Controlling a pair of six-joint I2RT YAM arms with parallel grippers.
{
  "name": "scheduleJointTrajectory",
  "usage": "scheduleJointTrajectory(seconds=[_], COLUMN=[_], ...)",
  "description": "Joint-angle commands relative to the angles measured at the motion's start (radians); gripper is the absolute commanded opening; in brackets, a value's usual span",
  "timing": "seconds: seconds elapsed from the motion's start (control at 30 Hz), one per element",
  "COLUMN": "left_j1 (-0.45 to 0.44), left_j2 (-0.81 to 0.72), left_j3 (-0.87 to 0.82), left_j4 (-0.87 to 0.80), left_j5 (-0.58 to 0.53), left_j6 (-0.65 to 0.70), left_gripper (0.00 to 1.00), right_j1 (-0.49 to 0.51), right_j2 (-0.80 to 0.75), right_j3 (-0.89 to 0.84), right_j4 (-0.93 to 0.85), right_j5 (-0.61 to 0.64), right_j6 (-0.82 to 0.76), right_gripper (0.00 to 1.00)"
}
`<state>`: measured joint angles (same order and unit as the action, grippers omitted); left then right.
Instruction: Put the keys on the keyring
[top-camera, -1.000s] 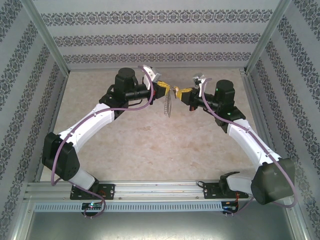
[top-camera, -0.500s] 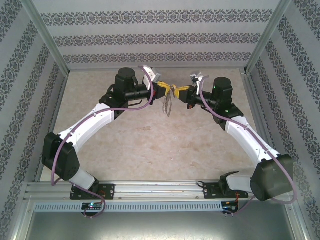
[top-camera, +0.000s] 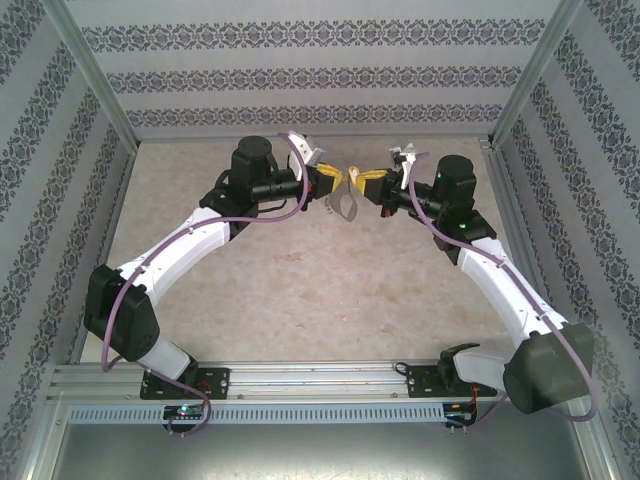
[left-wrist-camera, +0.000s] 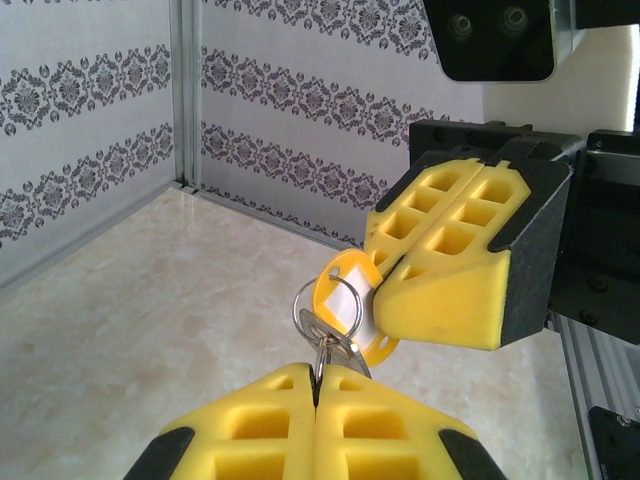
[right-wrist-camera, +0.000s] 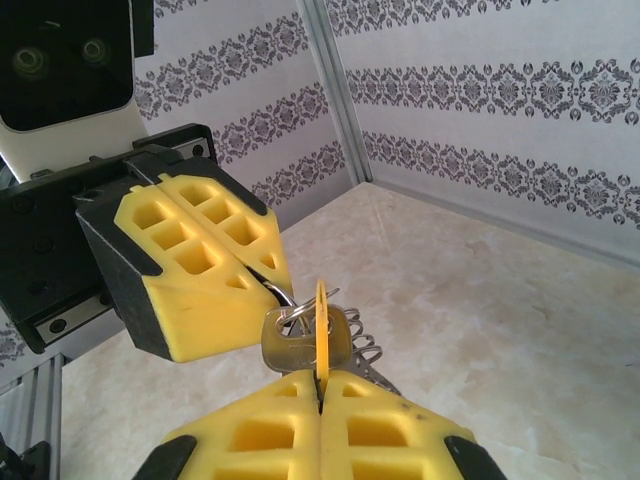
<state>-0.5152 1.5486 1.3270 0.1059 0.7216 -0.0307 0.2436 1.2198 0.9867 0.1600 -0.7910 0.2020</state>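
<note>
The two grippers meet tip to tip above the far middle of the table. My right gripper is shut on the edge of the keys' yellow round head; its silver key hangs beside it. My left gripper is shut on a thin wire of the keyring, which passes through the key's hole. A silver split ring lies against the yellow head. From above, the grey keyring dangles below the left gripper and the right gripper. Its row of small metal loops shows behind the key.
Patterned walls with metal corner posts enclose the beige table on three sides. The arm bases sit on a metal rail at the near edge.
The hanging keyring has swung up and turned from a long edge-on strip to a shorter, flatter shape. The right arm shifted in towards the left gripper, then slightly back.
</note>
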Motion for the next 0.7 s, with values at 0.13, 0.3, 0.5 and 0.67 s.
scheduleJointTrajectory(seconds=[0.13,0.3,0.5,0.67], left_j1=[-0.008,-0.008,-0.007,-0.007], left_j2=[-0.021,-0.024,-0.031,-0.062], left_j3=[0.011,0.000,-0.030,-0.066], left_j4=[0.020,0.027,0.069,0.103], left_j5=[0.007,-0.010,-0.037,-0.101], left_j6=[0.003,0.002,-0.025,-0.034], left_gripper=[0.00,0.12,0.39,0.46], right_j1=[-0.026,-0.026,-0.026,-0.029], right_j2=[-0.023,-0.012,0.001,0.037], right_j3=[-0.003,0.010,0.021,0.033], right_j4=[0.037,0.036,0.020,-0.001], right_j5=[0.011,0.004,0.013,0.033], right_j6=[0.001,0.017,0.016,0.001], right_gripper=[0.00,0.00,0.00,0.00])
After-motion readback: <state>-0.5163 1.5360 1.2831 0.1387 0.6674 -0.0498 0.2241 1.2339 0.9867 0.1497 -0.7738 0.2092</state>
